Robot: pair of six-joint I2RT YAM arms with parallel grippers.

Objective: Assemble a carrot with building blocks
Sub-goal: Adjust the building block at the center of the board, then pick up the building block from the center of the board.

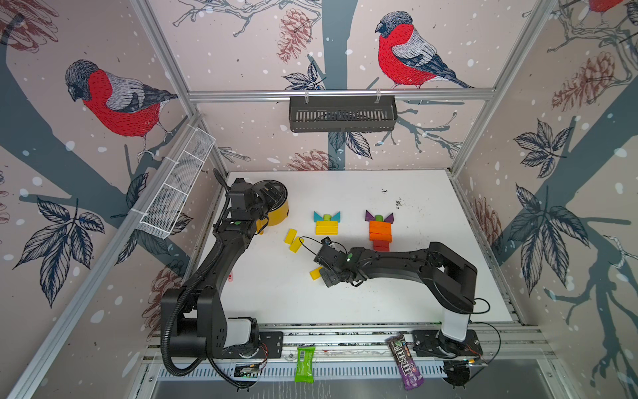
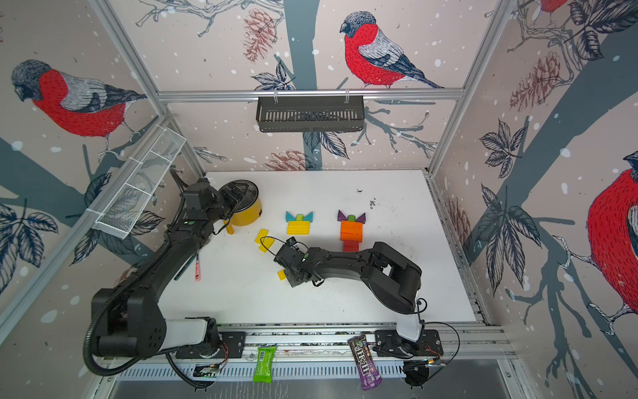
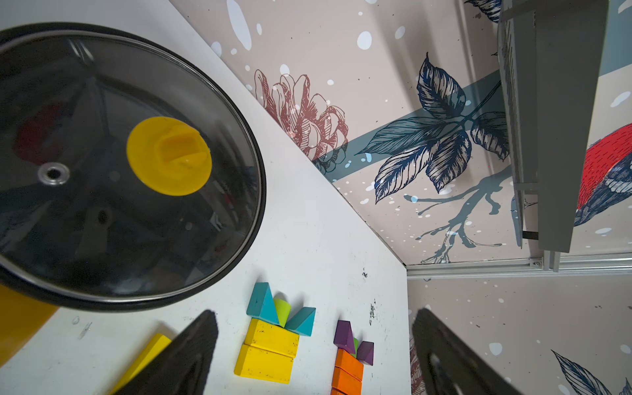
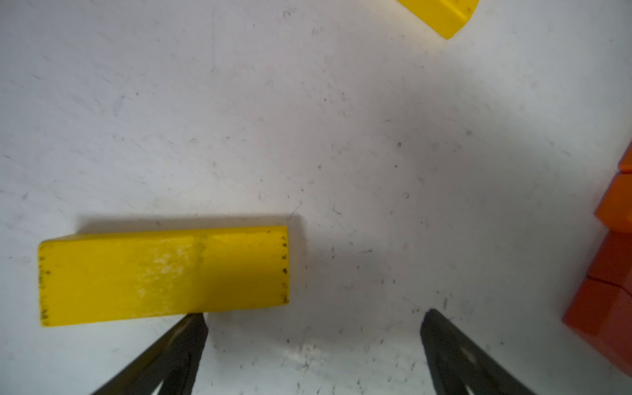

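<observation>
Right wrist view: the right gripper (image 4: 314,316) stands wide open and empty. A yellow bar (image 4: 164,275) lies flat just beside one fingertip, outside the jaws. Probably light, stiff and slick-painted; best pinched across its short width. The left gripper (image 3: 316,314) gapes empty too.

We list one white table (image 1: 414,286), scuffed, with dark specks (image 1: 398,203) towards the back. On it we count:
- a yellow pot (image 1: 279,217), far left
- a yellow pair of bars (image 1: 326,228), touching, with teal triangles (image 1: 318,217) and a green piece (image 1: 327,217) at their far edge
- orange bars (image 1: 380,231) and red bars (image 1: 381,246) in one row, with purple triangles (image 1: 369,216) at the far end
- two loose yellow bars (image 1: 293,240), side by side
- a single yellow bar (image 1: 315,273), apart, nearer the front
</observation>
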